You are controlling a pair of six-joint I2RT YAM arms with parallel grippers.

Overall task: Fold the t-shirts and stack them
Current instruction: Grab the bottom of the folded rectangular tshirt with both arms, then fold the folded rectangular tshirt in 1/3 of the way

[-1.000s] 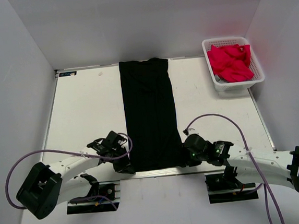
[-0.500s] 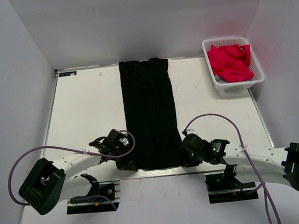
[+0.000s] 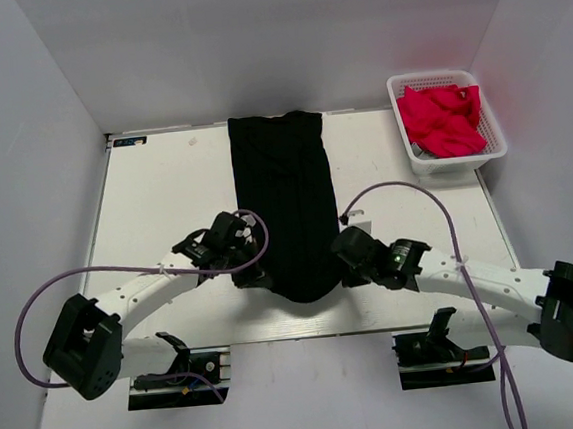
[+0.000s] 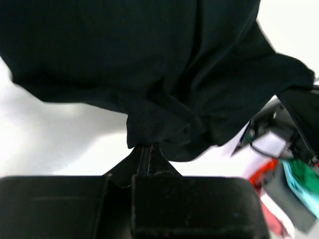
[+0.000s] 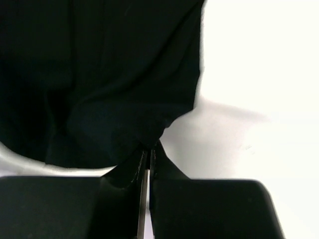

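Moved: left gripper [image 3: 257,279] and right gripper [image 3: 347,273] have gone forward, lifting the black shirt's [image 3: 283,175] near hem.
Grip: both clenched on cloth, one hem corner each.
Shirt: just ahead of the fingers, near end sagging between them; beyond, flat on the table [image 3: 164,185].
Handling: light, limp, drapes; corners are the right hold.
Far right: red shirts [image 3: 444,120] in basket [image 3: 430,75].

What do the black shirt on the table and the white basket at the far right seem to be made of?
The black folded t-shirt looks like soft matte cloth: it creases and bunches at its pinched near corners. The white latticed basket seems rigid moulded plastic, faintly glossy, given its perforated walls and stiff rim.
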